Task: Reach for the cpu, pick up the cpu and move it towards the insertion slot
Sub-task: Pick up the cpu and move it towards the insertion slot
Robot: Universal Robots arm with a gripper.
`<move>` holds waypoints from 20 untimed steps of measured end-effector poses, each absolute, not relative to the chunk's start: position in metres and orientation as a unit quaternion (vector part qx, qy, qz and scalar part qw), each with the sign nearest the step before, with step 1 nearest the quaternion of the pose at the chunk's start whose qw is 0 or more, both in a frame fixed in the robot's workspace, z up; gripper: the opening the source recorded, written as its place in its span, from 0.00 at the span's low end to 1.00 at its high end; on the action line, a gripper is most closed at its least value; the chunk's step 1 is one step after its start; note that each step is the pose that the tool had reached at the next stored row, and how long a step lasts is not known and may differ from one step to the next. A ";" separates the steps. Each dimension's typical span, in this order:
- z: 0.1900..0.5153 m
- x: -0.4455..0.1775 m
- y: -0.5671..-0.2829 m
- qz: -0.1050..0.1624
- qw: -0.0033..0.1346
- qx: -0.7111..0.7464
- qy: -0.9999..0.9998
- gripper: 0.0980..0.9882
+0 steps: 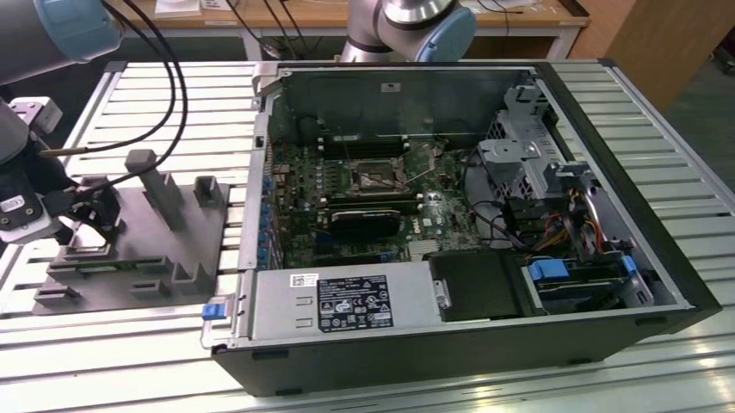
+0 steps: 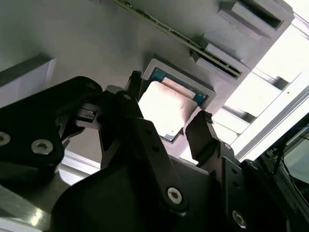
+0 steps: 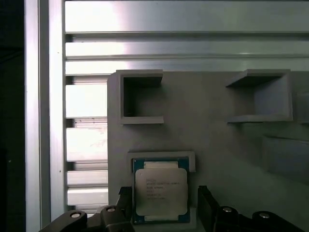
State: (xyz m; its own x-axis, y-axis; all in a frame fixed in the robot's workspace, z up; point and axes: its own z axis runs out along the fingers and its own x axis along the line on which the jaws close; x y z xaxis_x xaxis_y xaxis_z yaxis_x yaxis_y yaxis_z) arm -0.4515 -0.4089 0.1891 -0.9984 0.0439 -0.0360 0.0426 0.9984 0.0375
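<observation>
Black pincer (image 3: pixel 164 194) fingers fill the foreground in both wrist views, spread wide with one on each side of the cpu (image 3: pixel 161 191) and holding nothing. As far as I can tell neither fingertip touches the chip: one sits just beside an edge and the other stands a little further off.

I judge the step in hand to be the last of the reach. To do it well I'd keep the jaws square to two opposite edges of the chip and even out the lopsided gap. The tips should go low enough to catch the green board's sides rather than the raised lip around it. A skewed squeeze would likely tip the chip in its seat.

From my station, the cpu lies flat, silver top up, in a shallow square recess of the grey tray (image 3: pixel 217 140). The tray rests on the slatted desk (image 1: pixel 150 103), close to the desk edge on the exterior view's left. An open computer case (image 1: pixel 460 361) lies beside it. Inside the case, well apart from the chip, the insertion slot (image 1: pixel 377 178) sits on the green board.
</observation>
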 end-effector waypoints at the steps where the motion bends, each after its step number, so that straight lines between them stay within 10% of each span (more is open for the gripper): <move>1: 0.188 -0.452 -0.408 0.018 0.018 0.022 0.999 0.62; 20: 0.182 -0.455 -0.403 0.018 0.018 0.022 0.999 0.62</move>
State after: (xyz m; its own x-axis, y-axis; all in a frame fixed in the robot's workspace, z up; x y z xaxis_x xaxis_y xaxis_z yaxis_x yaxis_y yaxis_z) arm -0.4551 -0.4031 0.1817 -0.9984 0.0441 -0.0359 0.0428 0.9984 0.0375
